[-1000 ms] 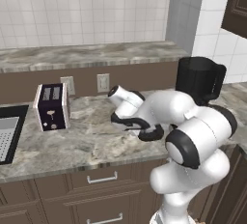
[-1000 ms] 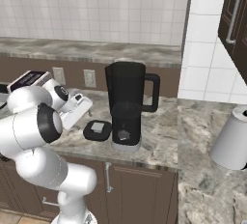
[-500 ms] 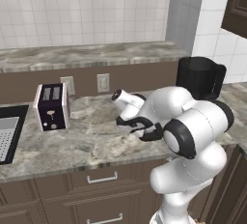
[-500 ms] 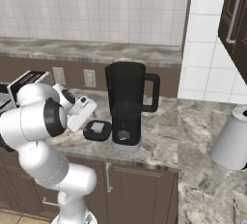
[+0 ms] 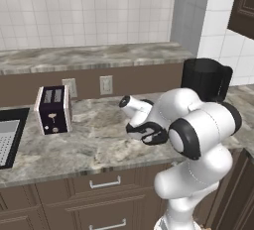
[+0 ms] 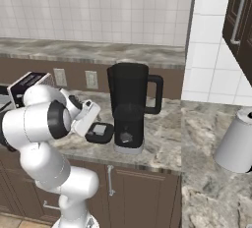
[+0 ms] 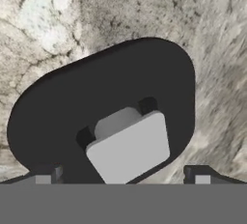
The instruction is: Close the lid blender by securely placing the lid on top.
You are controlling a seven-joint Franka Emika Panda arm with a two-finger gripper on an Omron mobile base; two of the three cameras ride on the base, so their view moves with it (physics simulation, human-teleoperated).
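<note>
Grey stone worktop (image 6: 162, 138) holds the lid (image 6: 100, 132), left of the blender (image 6: 129, 105). The gripper (image 7: 120, 182) hangs open above it, holding nothing. Lifting and placing remain.

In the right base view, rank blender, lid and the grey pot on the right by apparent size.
1. blender, largest.
2. grey pot, though it sits nearer the camera, so its rank is less sure.
3. lid, clearly smallest, lying flat beside the blender.
</note>
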